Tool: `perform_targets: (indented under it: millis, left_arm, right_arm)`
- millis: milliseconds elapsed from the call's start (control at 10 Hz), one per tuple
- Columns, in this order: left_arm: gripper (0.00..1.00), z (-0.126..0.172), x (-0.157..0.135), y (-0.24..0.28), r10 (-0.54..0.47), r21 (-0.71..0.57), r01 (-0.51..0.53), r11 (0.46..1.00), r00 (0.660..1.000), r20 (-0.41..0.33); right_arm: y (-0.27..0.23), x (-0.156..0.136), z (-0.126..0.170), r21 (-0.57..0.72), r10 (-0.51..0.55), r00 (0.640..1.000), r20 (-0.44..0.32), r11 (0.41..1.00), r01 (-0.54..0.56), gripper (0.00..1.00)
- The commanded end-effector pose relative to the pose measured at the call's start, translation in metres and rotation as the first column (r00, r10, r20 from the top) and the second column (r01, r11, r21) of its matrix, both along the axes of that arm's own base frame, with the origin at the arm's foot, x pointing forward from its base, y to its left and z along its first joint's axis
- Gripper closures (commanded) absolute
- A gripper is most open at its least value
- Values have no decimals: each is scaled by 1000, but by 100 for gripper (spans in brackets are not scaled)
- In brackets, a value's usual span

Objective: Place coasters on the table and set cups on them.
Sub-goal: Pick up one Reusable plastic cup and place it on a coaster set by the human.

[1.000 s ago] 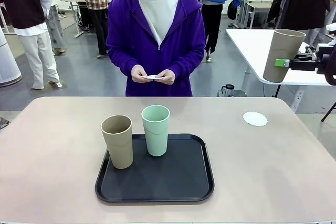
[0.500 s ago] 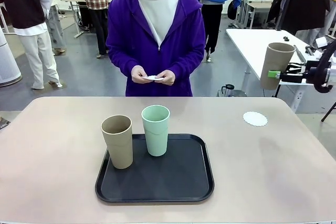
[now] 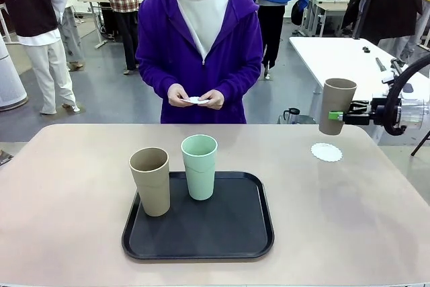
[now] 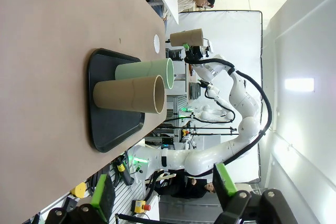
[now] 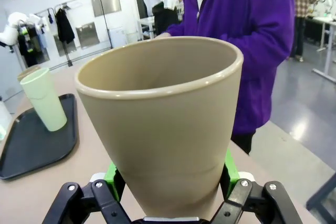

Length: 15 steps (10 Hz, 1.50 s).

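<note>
My right gripper point(image 3: 334, 116) pinches the tall tan-brown matte tumbler point(image 3: 336, 99) upright in the air near the lacy white paper doily point(image 3: 326, 152) on the beige table point(image 3: 67, 186); lowered off-centre, its base could snag and shove that flimsy paper.

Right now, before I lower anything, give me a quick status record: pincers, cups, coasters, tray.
right pincer: shut on tan cup, upright, held in the air
left pincer: open, holding nothing
coaster: one on the table, bare, just below the held cup in the front view
tray: carries second tan cup and mint green cup, both upright
person's hands: holding something small and white
</note>
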<state>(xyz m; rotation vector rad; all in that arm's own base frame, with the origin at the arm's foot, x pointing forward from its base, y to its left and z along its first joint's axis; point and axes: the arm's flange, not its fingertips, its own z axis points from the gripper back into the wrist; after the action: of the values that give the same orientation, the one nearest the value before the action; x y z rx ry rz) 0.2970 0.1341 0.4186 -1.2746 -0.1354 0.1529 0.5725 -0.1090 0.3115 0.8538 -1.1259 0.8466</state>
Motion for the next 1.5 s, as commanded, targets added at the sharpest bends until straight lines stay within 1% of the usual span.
perform_targets:
  millis: [0,200,400,500,600,1000,1100,1200,1400]
  left_arm:
    - [0,1,-2,1,4,-7,-4,1000,1000,7]
    - [0,1,-2,1,4,-7,-4,1000,1000,7]
    - [0,1,-2,1,4,-7,-4,1000,1000,7]
    - [0,1,-2,1,4,-7,-4,1000,1000,7]
    - [0,1,-2,1,4,-7,-4,1000,1000,7]
    - [0,1,-2,1,4,-7,-4,1000,1000,7]
    - [0,1,-2,1,4,-7,-4,1000,1000,7]
    - [0,1,-2,1,4,-7,-4,1000,1000,7]
    - [0,1,-2,1,4,-7,-4,1000,1000,7]
  right_arm:
    - [-4,-6,-4,-35,4,999,-34,999,-5,15]
    - [-11,-15,-16,-33,8,998,-58,999,-10,15]
    - [-11,-16,-25,-8,30,997,-71,1000,-30,15]
    - [-9,-16,-26,-14,48,996,-72,999,-49,15]
    - [-12,-15,-24,-25,10,998,-59,1000,-11,15]
    - [-12,-15,-27,-20,14,998,-63,1000,-16,15]
    - [-5,-13,-32,10,41,999,-18,999,-41,15]
    - [-2,-11,-35,9,45,999,7,999,-45,15]
    - [-1,-8,-40,3,39,999,26,999,-39,15]
